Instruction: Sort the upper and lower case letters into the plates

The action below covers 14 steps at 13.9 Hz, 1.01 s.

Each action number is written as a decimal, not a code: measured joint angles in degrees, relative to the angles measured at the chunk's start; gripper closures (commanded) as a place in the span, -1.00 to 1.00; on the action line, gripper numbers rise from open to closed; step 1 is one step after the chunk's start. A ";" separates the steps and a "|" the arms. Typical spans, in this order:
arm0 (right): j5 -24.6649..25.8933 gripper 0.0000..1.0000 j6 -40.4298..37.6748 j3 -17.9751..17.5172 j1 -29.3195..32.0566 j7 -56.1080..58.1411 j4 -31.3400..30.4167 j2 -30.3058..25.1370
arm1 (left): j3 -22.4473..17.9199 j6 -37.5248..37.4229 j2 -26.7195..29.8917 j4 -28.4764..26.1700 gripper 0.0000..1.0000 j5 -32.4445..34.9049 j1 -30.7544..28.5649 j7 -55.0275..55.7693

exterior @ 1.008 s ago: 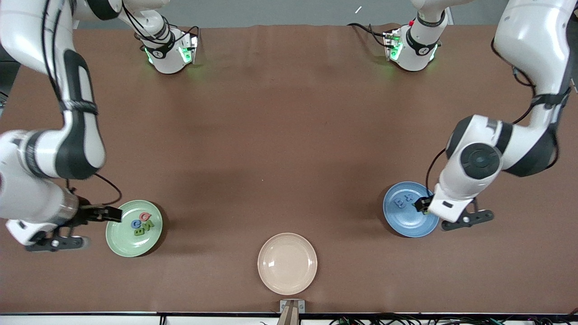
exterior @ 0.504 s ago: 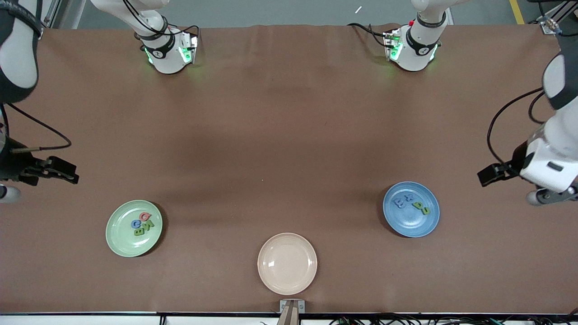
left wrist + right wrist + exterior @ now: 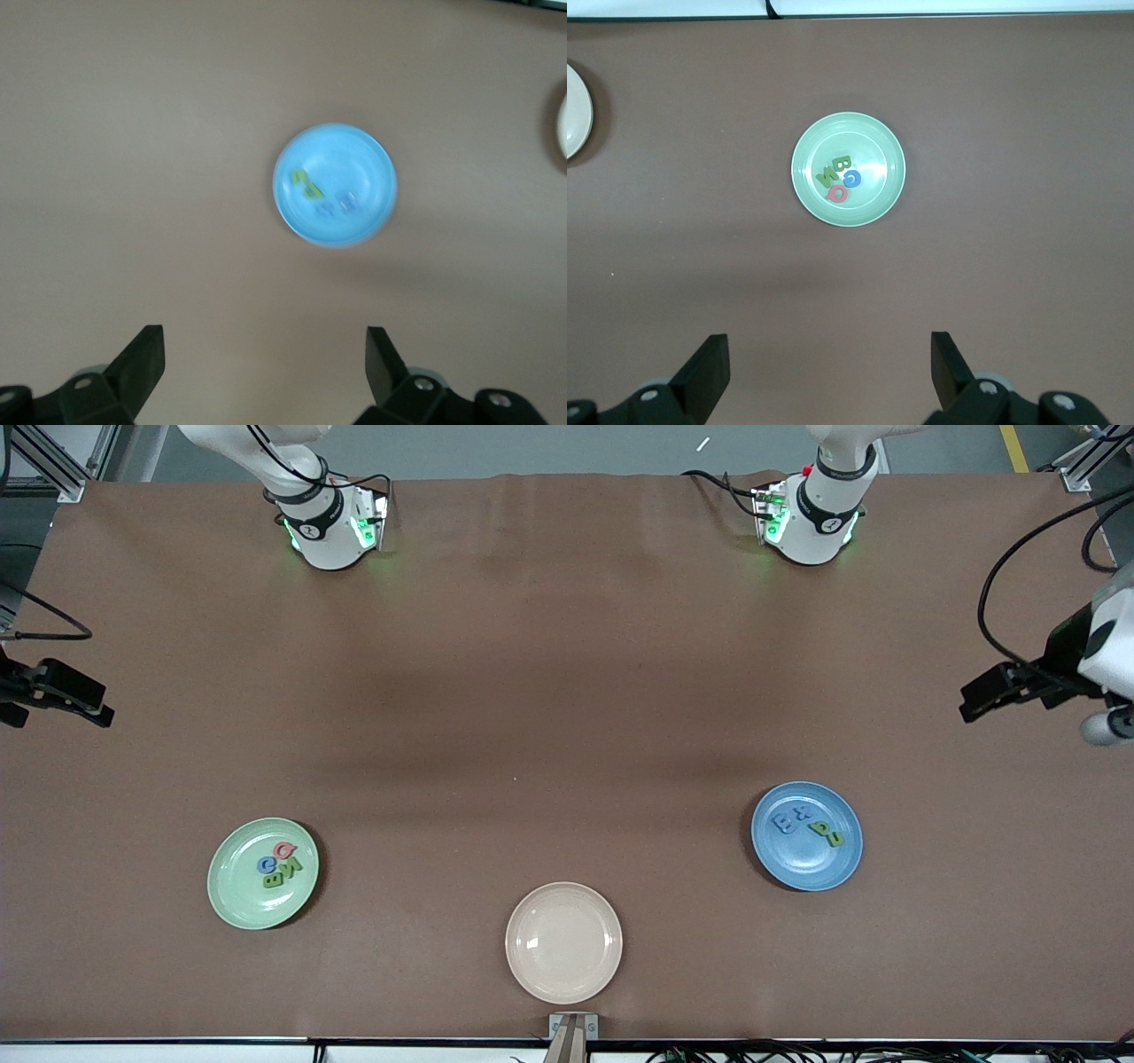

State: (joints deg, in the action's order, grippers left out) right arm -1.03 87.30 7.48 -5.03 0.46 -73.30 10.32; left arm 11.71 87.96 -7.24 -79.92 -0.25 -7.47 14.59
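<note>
Letters are all found in the two plates, none loose on the table (image 3: pixel 567 691). Landmark used: cream plate (image 3: pixel 563 942), at the table edge nearest the front cam, nothing in it.

Green plate (image 3: pixel 262 873) is set toward the right arm's end from the cream plate and slightly farther from the cam. 4 letters are held in it, bunched together: red one (image 3: pixel 284 850), blue one (image 3: pixel 267 864), green B (image 3: pixel 273 880), green N (image 3: pixel 290 865). Same cluster is seen in the right wrist view, plate (image 3: pixel 849 168) w/ the letters near its middle.

Blue plate (image 3: pixel 806 835) is set toward the left arm's end from the cream plate, also farther from the cam. 4 letters in it: 2 blue (image 3: pixel 793 818), 2 green (image 3: pixel 827 831), in a loose row. In the left wrist view that plate (image 3: pixel 335 184) is blurred; letter shapes can't be read.

Right gripper (image 3: pixel 66 700) is held up over the right-arm table edge, fingers spread wide, nothing held. Left gripper (image 3: pixel 997 693) is held up over the left-arm end, fingers spread wide, nothing held. Both are well apart from the cream plate.
</note>
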 measured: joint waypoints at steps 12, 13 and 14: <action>0.53 -1.00 -1.35 -9.24 7.56 -4.45 -9.85 -12.00 | -3.61 -0.98 9.53 -9.34 -1.00 -1.80 4.54 -4.89; 1.31 -1.00 -1.25 -9.35 7.55 -4.45 -9.99 -12.00 | -3.59 -0.74 9.84 -9.66 -1.00 -1.76 4.82 -4.89; 1.88 -1.00 -1.23 -9.49 7.51 -4.44 -10.06 -12.00 | -3.57 -0.40 10.11 -9.91 -1.00 -1.13 5.02 -4.92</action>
State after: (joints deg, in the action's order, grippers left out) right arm 0.85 86.07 -2.01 2.48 -3.99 -83.36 -1.67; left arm 8.14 87.57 2.87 -89.82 -1.39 -2.45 9.67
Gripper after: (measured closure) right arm 0.000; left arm 0.000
